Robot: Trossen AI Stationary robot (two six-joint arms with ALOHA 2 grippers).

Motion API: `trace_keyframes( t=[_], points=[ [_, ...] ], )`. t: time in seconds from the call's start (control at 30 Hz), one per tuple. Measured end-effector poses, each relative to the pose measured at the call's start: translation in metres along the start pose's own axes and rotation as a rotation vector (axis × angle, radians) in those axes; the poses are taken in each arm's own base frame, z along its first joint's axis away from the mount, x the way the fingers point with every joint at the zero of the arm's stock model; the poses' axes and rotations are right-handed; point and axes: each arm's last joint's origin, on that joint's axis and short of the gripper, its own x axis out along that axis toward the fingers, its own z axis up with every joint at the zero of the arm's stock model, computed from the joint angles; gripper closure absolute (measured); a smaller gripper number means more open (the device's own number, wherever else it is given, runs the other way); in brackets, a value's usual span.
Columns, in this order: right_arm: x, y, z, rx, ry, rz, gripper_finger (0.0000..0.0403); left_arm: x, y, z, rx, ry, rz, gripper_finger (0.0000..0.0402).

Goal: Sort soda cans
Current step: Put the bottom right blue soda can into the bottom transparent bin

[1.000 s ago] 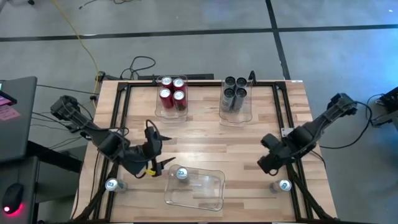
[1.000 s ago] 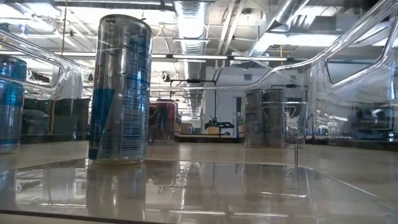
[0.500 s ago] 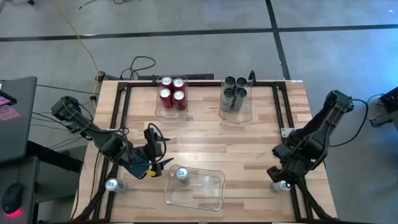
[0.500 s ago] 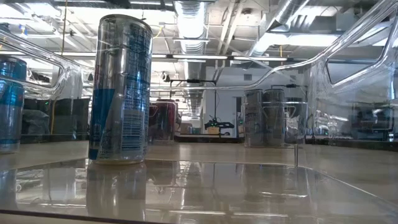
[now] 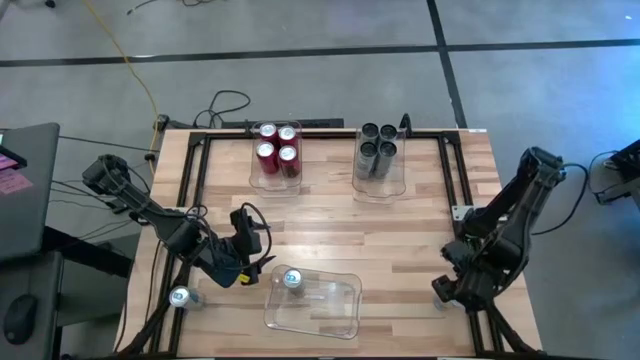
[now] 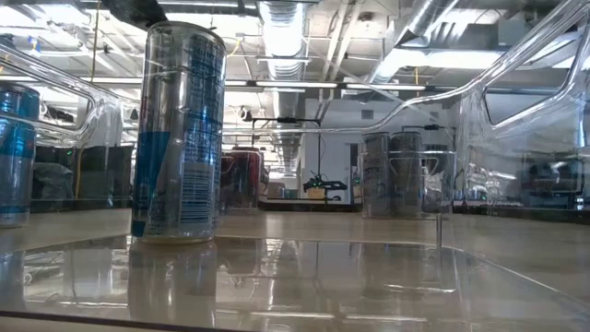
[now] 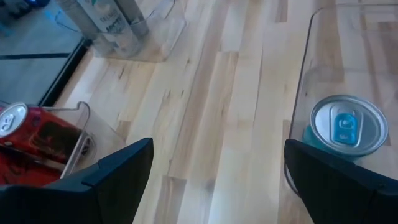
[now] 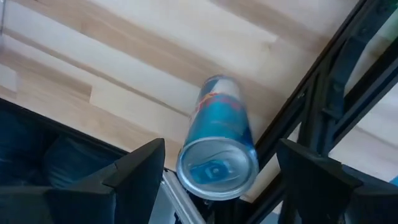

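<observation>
In the high view the right gripper point(image 5: 447, 290) partly covers the can at the bench's near right corner, so that can shows best in the right wrist view point(image 8: 217, 142). In the low view the left can point(image 6: 14, 152) is cut by the picture's edge. The red cans point(image 6: 241, 180) and the grey cans point(image 6: 392, 173) there are dim behind bin walls, and their prints cannot be read. In the left wrist view the red cans point(image 7: 28, 134) are cut off at the edge.
</observation>
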Motion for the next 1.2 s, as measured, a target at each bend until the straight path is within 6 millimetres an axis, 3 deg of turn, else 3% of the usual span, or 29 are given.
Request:
trace_keyframes(
  t=[0.57,0.87,1.2],
  points=[
    [0.031,0.022,-0.019,-0.001,0.073,-0.072,0.0076,0.000,0.000,0.000,-0.017,-0.002,-0.001,0.0047],
    [0.038,0.019,-0.028,0.015,0.096,-0.126,0.0078,0.000,0.000,0.000,-0.020,-0.002,-0.001,0.0047],
    [0.037,0.020,-0.022,0.016,0.069,-0.128,0.0159,0.000,0.000,0.000,-0.030,-0.002,-0.001,0.0047]
  ],
)
